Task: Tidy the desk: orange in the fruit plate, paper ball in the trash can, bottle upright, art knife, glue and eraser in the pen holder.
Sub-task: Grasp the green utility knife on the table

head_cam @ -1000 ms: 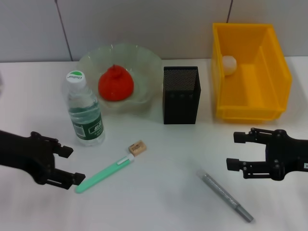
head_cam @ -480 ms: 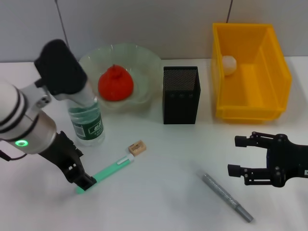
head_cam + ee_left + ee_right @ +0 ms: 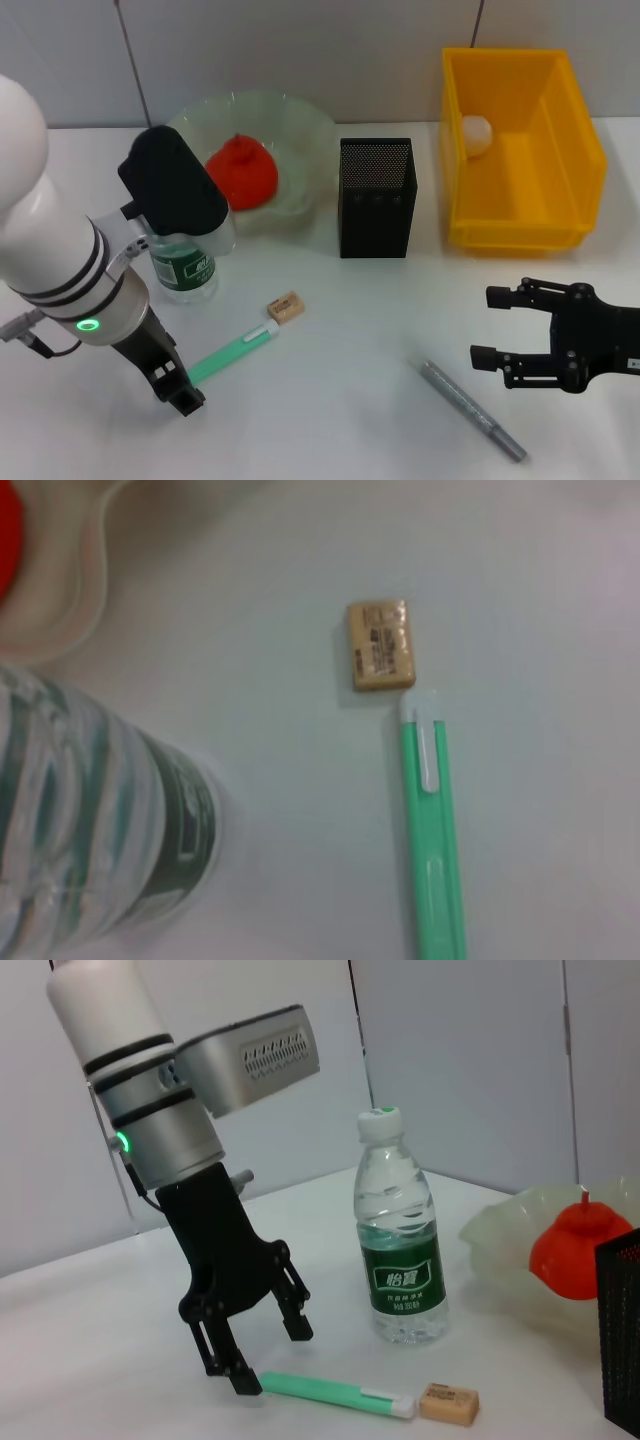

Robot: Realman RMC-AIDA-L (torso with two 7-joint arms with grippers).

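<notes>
1. Far left, the left gripper [image 3: 180, 390] hangs nose-down over the near end of the green art knife [image 3: 228, 353]. Jaws are spread wide, one finger on either side of the knife's tip, nothing held. The side-on view from the other arm shows it best: left gripper [image 3: 262, 1357] fingertips right down at the table.

2. The bit that matters: the knife lies on a diagonal, its long axis running from the gripper up and away toward the eraser [image 3: 286, 306]. So most of its length sits to the far-right of the fingers, and my guess is a close here would catch only the tail end. The left arm is clearly the nearer one for this job.

3. The bottle [image 3: 182, 262] is just behind the left arm, already upright, half hidden by the wrist housing.

4. The eraser sits flat on the table, practically touching the knife's clip end.

5. The orange [image 3: 243, 176] is in the fruit plate [image 3: 300, 125], behind the bottle.

6. The pen holder [image 3: 376, 198] stands mid-table; can't see into it from here. Looks like that's where knife and eraser need to go.

7. A grey pen-like stick [image 3: 470, 410] lies near the front, probably the glue.

8. The right gripper [image 3: 495, 325] is parked just beyond it, fingers wide, holding nothing.

9. The paper ball [image 3: 475, 135] is inside the trash can [image 3: 580, 150].
</notes>
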